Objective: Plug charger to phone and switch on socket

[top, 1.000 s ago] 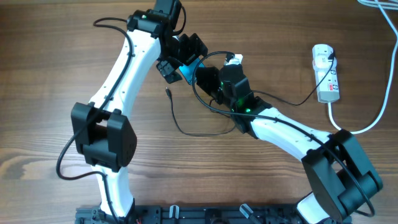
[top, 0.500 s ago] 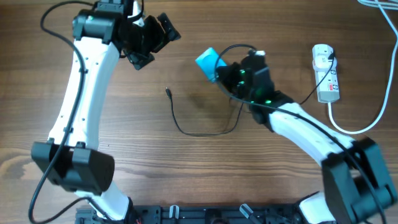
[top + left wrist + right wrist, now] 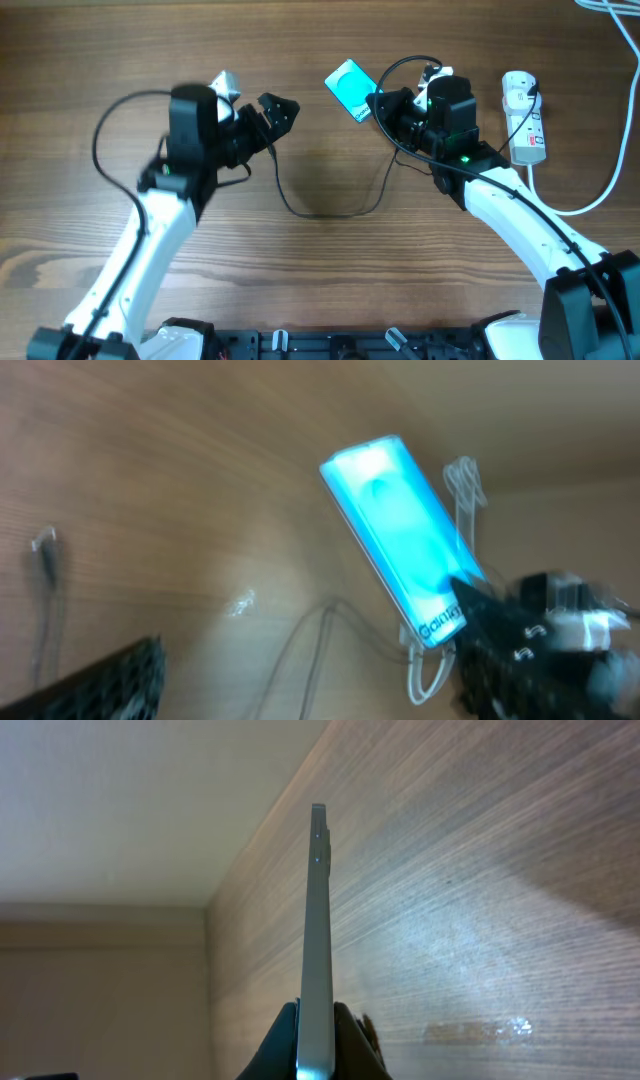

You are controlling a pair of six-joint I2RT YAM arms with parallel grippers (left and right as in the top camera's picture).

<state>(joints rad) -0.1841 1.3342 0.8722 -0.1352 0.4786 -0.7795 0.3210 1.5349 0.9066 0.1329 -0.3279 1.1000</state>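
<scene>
Fingers of the right gripper (image 3: 374, 103) are clamped on one end of the phone (image 3: 348, 86), far side of the table (image 3: 80, 230), left of the socket (image 3: 525, 120). The left gripper (image 3: 278, 112) gapes wide and empty, with the charger (image 3: 320, 208) curling just near of it.

Left wrist: phone (image 3: 395, 540) glowing cyan, and I think that's the connector (image 3: 45, 555) on the left, too blurry to be sure.

Right wrist: phone (image 3: 317, 920) edge-on, squeezed between the pads (image 3: 350, 1035).

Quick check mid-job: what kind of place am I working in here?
Probably an indoor lab or office bench: a wood-grain table, a white power strip with trailing cords, and a plain pale wall just beyond the table's edge.
</scene>
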